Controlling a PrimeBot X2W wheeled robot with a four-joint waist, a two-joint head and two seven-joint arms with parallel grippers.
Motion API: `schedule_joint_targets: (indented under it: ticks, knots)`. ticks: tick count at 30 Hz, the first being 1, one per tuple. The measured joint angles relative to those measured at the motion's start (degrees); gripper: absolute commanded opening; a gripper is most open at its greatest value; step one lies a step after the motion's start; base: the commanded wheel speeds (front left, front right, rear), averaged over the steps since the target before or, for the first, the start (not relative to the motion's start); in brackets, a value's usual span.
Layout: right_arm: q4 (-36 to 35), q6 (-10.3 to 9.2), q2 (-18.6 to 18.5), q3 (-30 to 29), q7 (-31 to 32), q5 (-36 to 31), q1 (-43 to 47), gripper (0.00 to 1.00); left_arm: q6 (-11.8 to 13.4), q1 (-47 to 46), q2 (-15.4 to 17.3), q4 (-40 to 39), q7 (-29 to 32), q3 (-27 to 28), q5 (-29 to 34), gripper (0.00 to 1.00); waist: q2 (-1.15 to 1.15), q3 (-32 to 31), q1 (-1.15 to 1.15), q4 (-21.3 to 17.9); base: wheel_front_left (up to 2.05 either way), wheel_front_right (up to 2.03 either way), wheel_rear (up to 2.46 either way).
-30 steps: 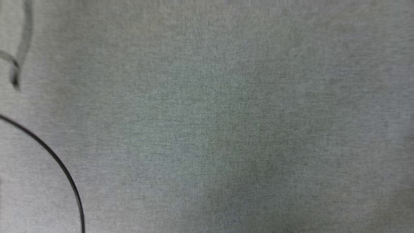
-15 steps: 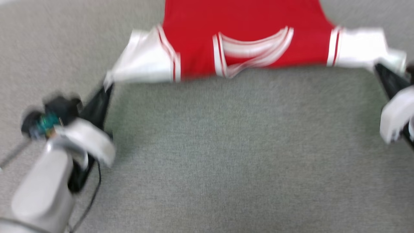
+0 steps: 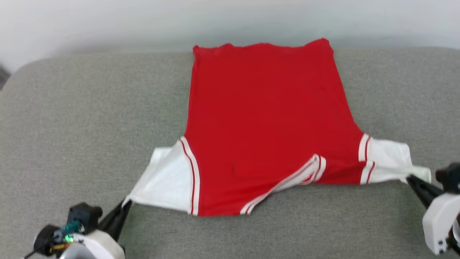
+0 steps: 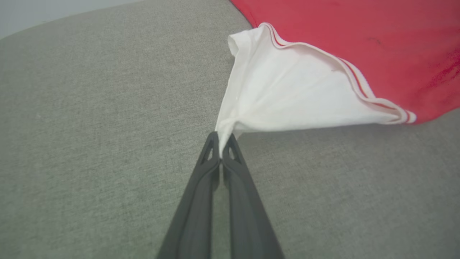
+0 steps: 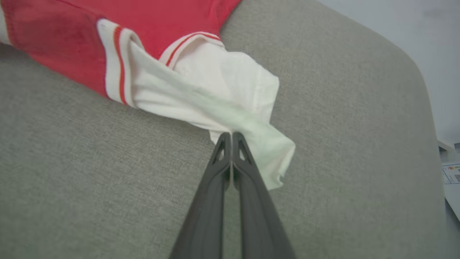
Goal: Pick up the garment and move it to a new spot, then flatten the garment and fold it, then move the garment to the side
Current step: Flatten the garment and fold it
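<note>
Shirt [image 3: 266, 118]: I see it spread on the grey surface [image 3: 72, 118], red body flat, hem at the far edge, striped neck trim [image 3: 284, 183] toward me.
Left hand [image 4: 221, 140]: fingers pressed together, clamped on the corner of the white left sleeve [image 4: 287, 93]. The cloth bunches to a point at the tips.
Right hand [image 5: 231, 136]: fingers pressed together, clamped on the white right sleeve [image 5: 215, 86]. A loose flap lies just beside the tips.
Sleeves: each drawn outward toward the hand that grips it.
Near edge: creased around the neck trim, between the two sleeves.
Backdrop: pale wall [image 3: 230, 18] behind the surface's far edge.
</note>
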Motion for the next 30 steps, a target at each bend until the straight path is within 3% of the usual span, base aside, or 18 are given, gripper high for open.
schedule_joint_targets:
  ticks: [11, 21, 23, 30]
  knots:
    - [-5.63, 0.0, -0.58, -4.0, 1.6, 2.34, 13.93, 0.0, 4.32, 12.71, 1.91, -9.66, 1.9, 0.33, -3.05, 0.0, 0.0, -4.1, 0.0, -0.68, 0.0, 0.0, 0.0]
    - [-6.72, 0.0, 1.61, -6.61, 4.6, 3.3, 15.78, 0.0, 5.64, 13.93, 2.37, -15.05, 3.92, 0.01, -3.54, 0.0, 0.0, -3.55, 0.01, -0.83, 0.0, 0.0, 0.0]
    - [-7.3, -0.01, 2.11, -7.42, 5.82, 4.58, 15.43, 1.0, 4.71, 13.64, 2.78, -16.13, 4.5, -0.87, -3.31, 0.0, 0.0, -3.02, 0.02, -0.8, 0.0, 0.0, 0.0]
    - [-14.29, -0.03, 0.04, -11.28, 16.97, 11.96, 12.93, 1.0, 4.19, 13.5, 2.68, -20.27, 6.95, -2.0, -4.41, 0.0, 0.0, -0.53, 0.02, 0.18, 0.0, 0.0, 0.0]
